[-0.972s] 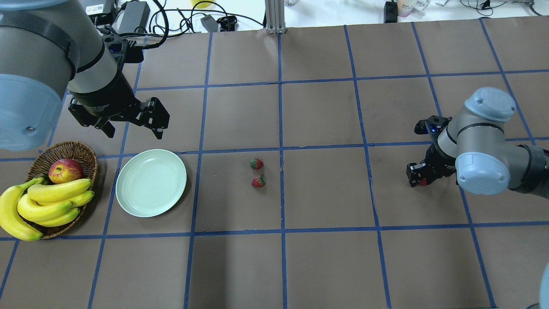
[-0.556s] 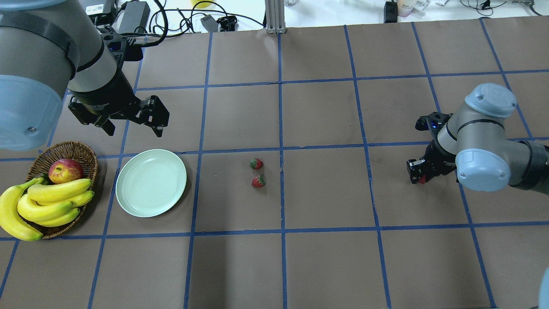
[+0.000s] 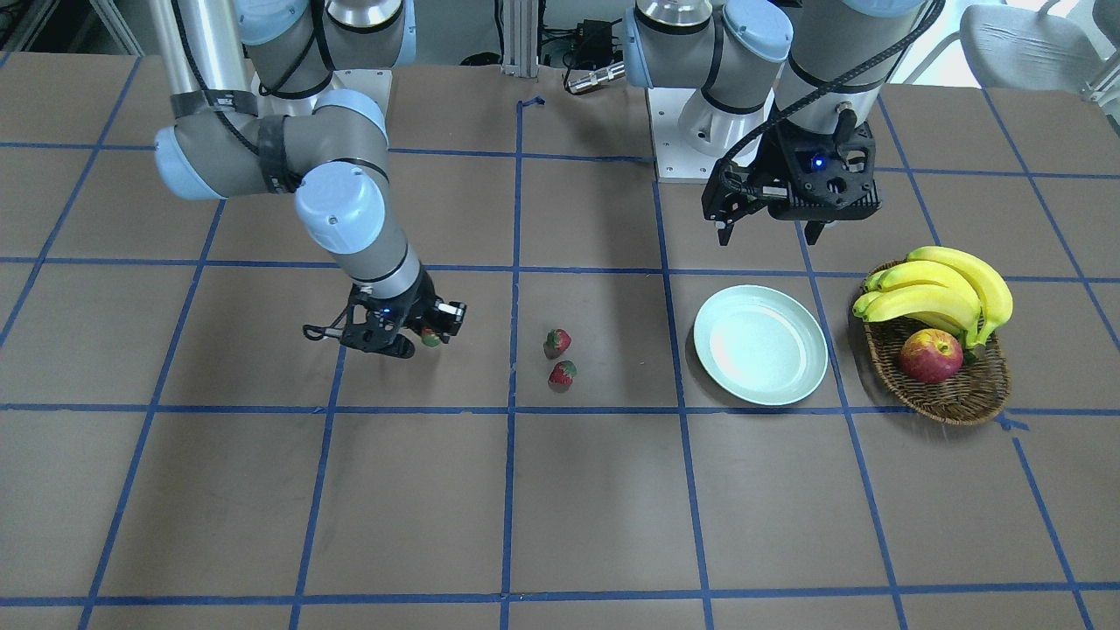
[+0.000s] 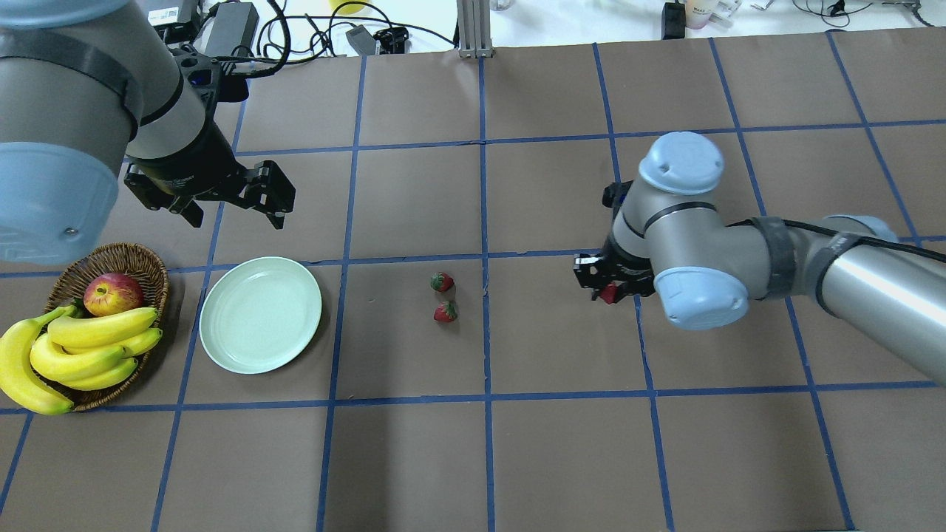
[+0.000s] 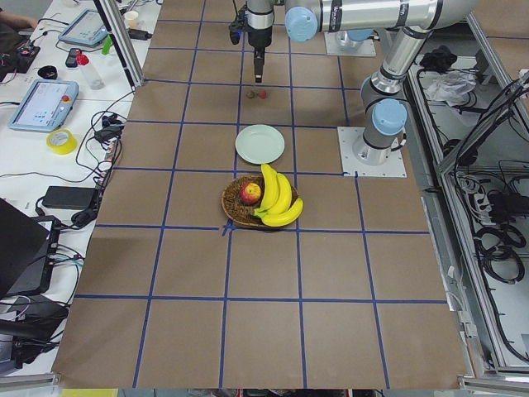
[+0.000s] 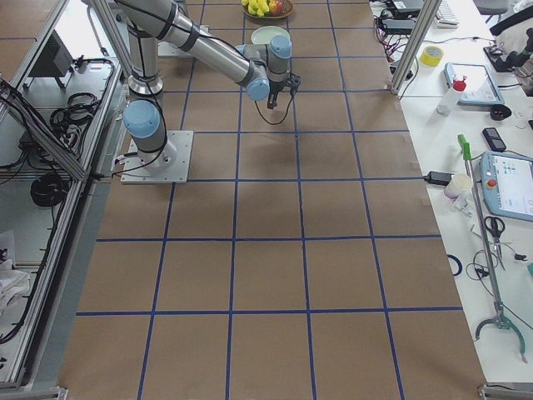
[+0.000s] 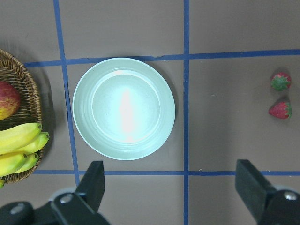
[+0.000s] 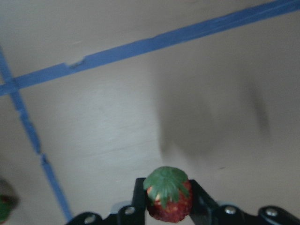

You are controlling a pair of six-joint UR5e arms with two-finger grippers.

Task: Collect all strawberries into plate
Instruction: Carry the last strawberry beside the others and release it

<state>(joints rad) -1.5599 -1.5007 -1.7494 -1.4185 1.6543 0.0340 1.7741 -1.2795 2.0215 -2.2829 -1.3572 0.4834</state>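
- I see my right gripper [image 4: 606, 290] clamped on one small red strawberry with a green leafy cap [image 8: 168, 194].
- Two other red strawberries [image 4: 442, 281] lie on the table, between it and the round pale mint-green plate [image 4: 260, 314].
- My left gripper [image 7: 173, 187] hangs spread wide near the plate.

The plate [image 7: 124, 108] lies between the basket [image 7: 27, 93] and two strawberries [image 7: 280, 108], jaws of the left gripper [image 7: 168, 165] spread wide below.
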